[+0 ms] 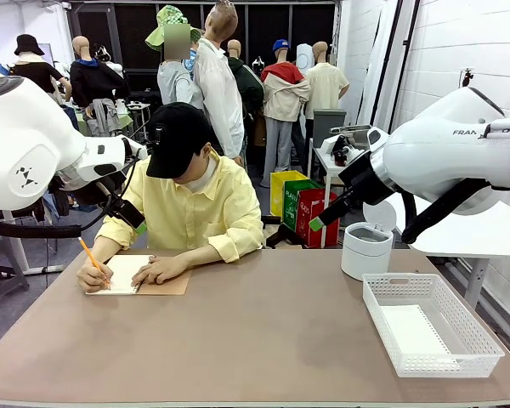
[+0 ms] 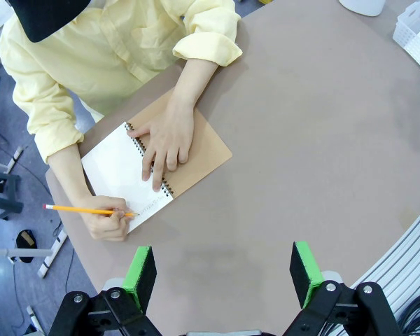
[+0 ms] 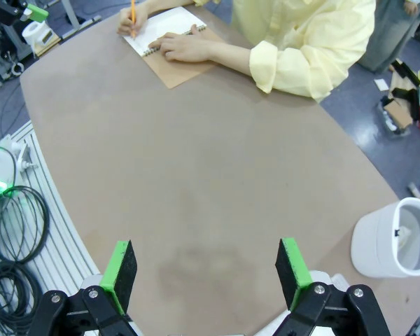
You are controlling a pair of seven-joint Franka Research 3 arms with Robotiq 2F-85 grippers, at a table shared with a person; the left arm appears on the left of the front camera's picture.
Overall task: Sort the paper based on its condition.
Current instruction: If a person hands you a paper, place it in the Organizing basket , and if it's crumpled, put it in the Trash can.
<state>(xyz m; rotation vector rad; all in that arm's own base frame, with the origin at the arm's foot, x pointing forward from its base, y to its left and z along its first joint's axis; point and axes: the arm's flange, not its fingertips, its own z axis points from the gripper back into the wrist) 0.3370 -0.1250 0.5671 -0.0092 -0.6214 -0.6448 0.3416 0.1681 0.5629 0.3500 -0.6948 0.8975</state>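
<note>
Left end effector (image 2: pixel 222 260) and right end effector (image 3: pixel 205 257) are both wide open and empty over the desk (image 1: pixel 263 340). One paper sheet (image 1: pixel 412 330) lies flat in the one white basket (image 1: pixel 433 367), next to one white bin (image 1: pixel 365 251). One person's writing in one notebook (image 1: pixel 127 274) with one pencil (image 1: pixel 92 255).

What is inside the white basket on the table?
One white sheet of paper lies flat on the floor of the basket. Whether more sheets lie under it is hidden.
</note>
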